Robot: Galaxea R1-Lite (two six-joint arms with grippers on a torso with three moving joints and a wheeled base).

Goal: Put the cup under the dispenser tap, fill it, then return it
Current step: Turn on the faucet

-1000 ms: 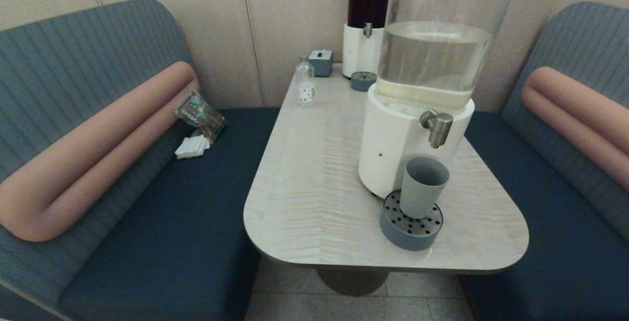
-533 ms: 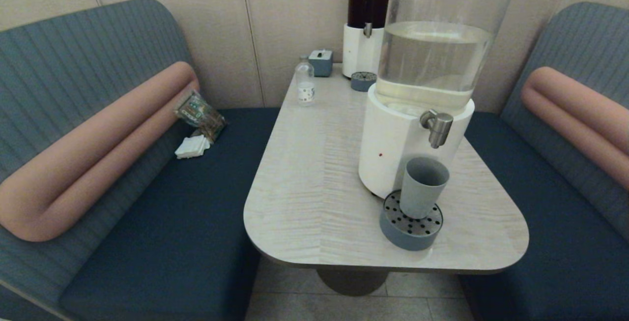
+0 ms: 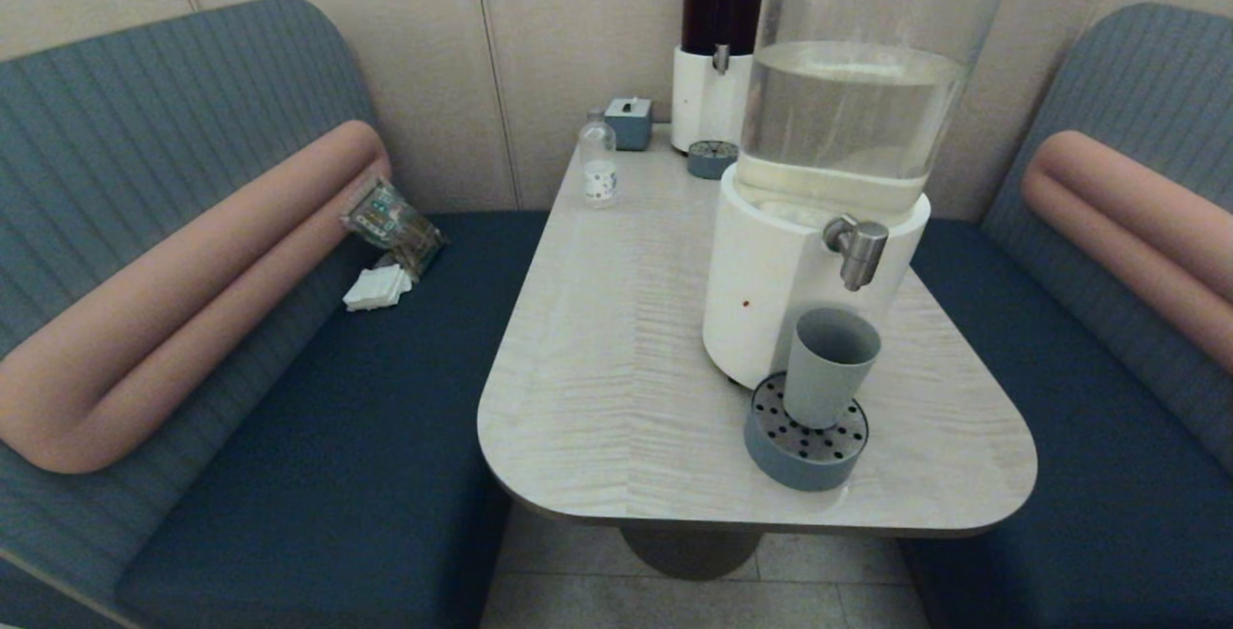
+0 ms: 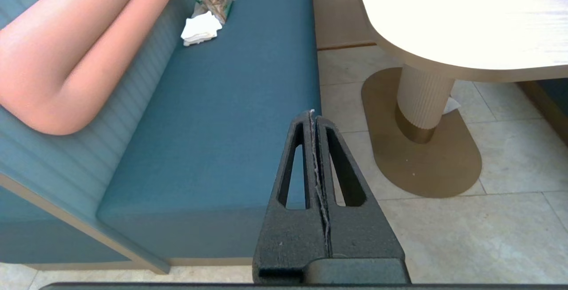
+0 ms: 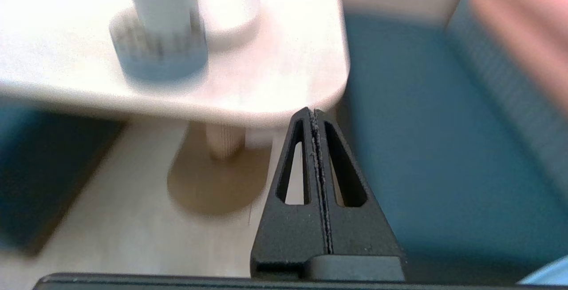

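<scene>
A: Cup status?

B: The cup (image 3: 829, 366), matte grey-blue and tapered, stands mouth-up on the perforated round drip tray (image 3: 805, 446), long axis near vertical with a slight lean. It sits right under the dispenser tap (image 3: 856, 249), a stubby brushed-metal spout pointing down.

A: Your jaws?

B: My left gripper (image 4: 314, 117) is pressed fully closed on nothing, low beside the bench seat (image 4: 230, 117), below the table (image 4: 452, 23). My right gripper (image 5: 314, 114) is likewise closed and empty, below the table edge near the tray. The head view shows neither.
</scene>
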